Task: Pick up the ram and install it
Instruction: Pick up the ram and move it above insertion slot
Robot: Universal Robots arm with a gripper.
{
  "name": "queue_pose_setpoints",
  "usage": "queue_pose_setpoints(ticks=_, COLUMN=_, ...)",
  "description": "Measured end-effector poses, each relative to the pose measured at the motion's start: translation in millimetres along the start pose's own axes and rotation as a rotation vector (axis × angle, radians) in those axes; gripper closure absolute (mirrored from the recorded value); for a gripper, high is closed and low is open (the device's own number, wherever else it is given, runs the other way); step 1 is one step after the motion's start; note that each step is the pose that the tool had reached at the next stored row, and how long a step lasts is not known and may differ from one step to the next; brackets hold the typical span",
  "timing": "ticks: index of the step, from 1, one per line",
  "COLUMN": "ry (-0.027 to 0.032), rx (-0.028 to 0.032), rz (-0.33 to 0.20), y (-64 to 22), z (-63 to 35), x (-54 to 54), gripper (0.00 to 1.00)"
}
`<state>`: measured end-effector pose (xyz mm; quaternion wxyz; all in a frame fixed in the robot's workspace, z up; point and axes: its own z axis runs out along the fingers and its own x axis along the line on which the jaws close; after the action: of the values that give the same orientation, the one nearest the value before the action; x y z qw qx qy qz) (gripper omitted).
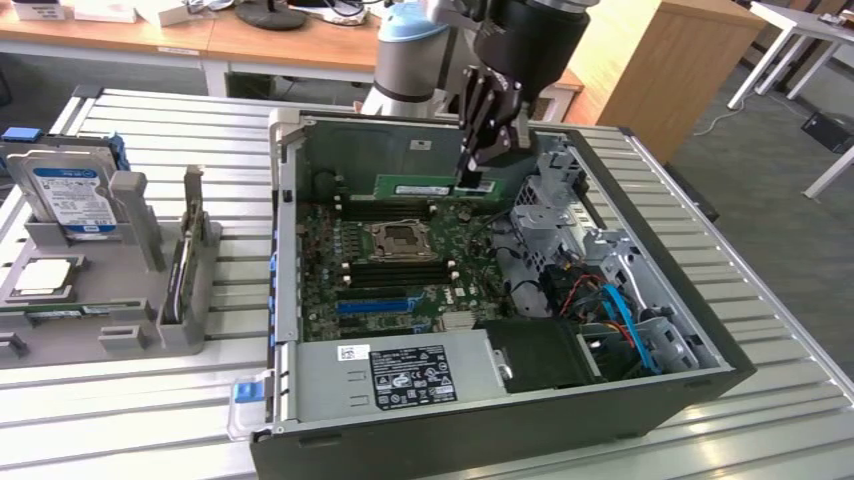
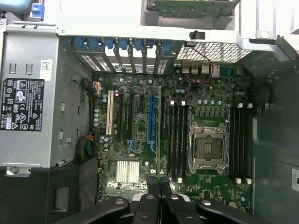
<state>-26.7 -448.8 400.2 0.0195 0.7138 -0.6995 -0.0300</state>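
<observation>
So, the gripper (image 1: 473, 178) is clamped shut on the ram (image 1: 420, 187). It pinches the green stick between its middle and the end that points to 3 o'clock in the exterior view, and most of the stick pokes out level toward 9 o'clock. The stick hangs over the open PC case (image 1: 467, 445), up near the far wall at roughly 12 o'clock from the CPU socket (image 1: 399, 238). As far as I can tell it's above the motherboard (image 1: 461, 265) and not seated in anything. In the wrist view the stick shows edge-on as a thin line running out from between the black fingers (image 2: 150, 186). It lines up between the long blue slot (image 2: 152, 121) and a bank of black memory slots (image 2: 177, 140) beside the socket, though I can't tell how high it is off the board. Back in the exterior view, the silver power supply (image 1: 400, 375) with its black label sits at 6 o'clock from the board. The metal drive cage (image 1: 547, 205) is at 3 o'clock, with some blue cables (image 1: 621, 310) lower down at around 4. At 9 o'clock from the case there's a grey parts holder (image 1: 127, 320) on the slatted metal table (image 1: 134, 430), and a hard drive (image 1: 74, 195) with a blue-and-white label is propped up in it.
</observation>
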Motion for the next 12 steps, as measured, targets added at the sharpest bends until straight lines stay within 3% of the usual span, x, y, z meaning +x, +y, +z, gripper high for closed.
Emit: queue_pose_setpoints(ticks=12, ry=-0.0082, rx=0.0002, rz=-0.001, y=-0.8, z=3.1, x=-29.0, gripper=0.88)
